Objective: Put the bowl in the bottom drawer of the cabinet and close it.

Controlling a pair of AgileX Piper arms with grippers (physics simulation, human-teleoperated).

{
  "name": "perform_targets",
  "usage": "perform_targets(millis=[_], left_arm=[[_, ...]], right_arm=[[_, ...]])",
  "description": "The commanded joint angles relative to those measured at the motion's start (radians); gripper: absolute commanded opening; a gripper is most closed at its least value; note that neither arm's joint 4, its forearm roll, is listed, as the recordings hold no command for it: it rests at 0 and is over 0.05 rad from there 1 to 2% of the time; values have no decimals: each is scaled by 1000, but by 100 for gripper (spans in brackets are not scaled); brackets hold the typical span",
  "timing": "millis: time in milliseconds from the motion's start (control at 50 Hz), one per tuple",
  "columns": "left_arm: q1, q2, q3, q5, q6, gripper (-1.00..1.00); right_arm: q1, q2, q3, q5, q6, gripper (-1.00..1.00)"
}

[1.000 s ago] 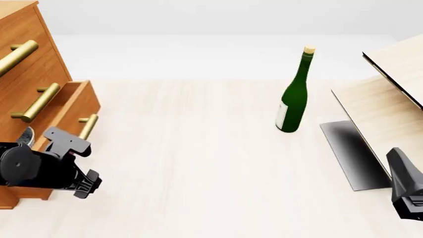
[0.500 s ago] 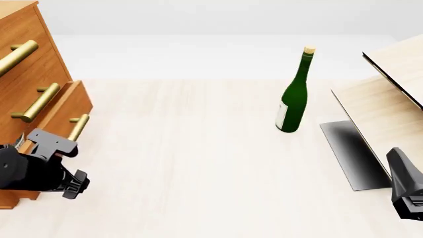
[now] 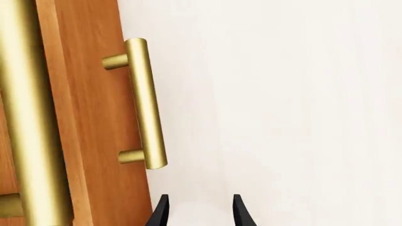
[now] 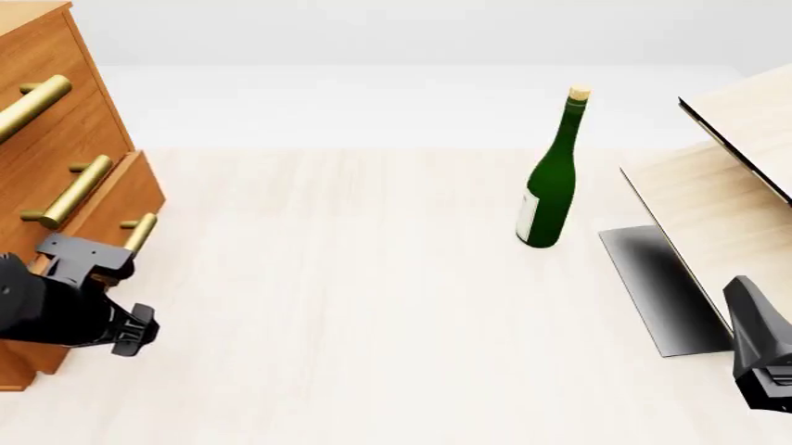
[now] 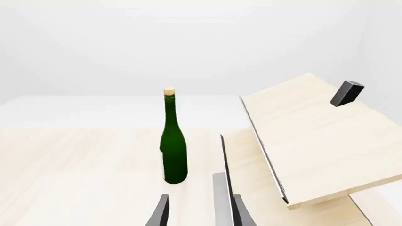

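The cabinet (image 4: 56, 139) stands at the far left of the table. Its bottom drawer (image 4: 124, 197) is pushed nearly in, the front only slightly proud of the drawers above; the short brass handle (image 4: 139, 234) (image 3: 144, 103) shows. The bowl is hidden from every view. My left gripper (image 4: 130, 338) (image 3: 199, 214) is low beside the drawer front, just below the handle, open and holding nothing. My right gripper (image 4: 743, 297) (image 5: 199, 214) rests at the right edge, open and holding nothing.
A green bottle (image 4: 551, 176) (image 5: 174, 150) stands upright right of centre. A pale wood structure (image 4: 730, 185) (image 5: 314, 136) with a dark panel (image 4: 656, 287) fills the right side. The middle drawer's long handle (image 3: 25, 117) runs next to the left gripper's view.
The bottom drawer has slid leftward into the cabinet, and my left arm moved left with it. The bowl's rim, visible in the drawer a second ago, is now covered. Right arm still.
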Motion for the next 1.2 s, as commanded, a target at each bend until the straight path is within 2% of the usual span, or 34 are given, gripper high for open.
perform_targets(millis=[20,380,700,900,960,1020,1040,1200], left_arm=[[36,33,-8,-14,-28,100],[101,55,4,-33,-29,100],[194,59,18,-49,-29,100],[284,67,8,-48,-33,100],[358,64,16,-60,-8,100],[365,78,9,-60,-13,100],[401,68,21,-68,6,100],[458,107,22,-87,12,100]], right_arm=[[0,0,0,0,0,100],[0,0,0,0,0,100],[0,0,0,0,0,100],[0,0,0,0,0,100],[0,0,0,0,0,100],[0,0,0,0,0,100],[0,0,0,0,0,100],[0,0,0,0,0,100]])
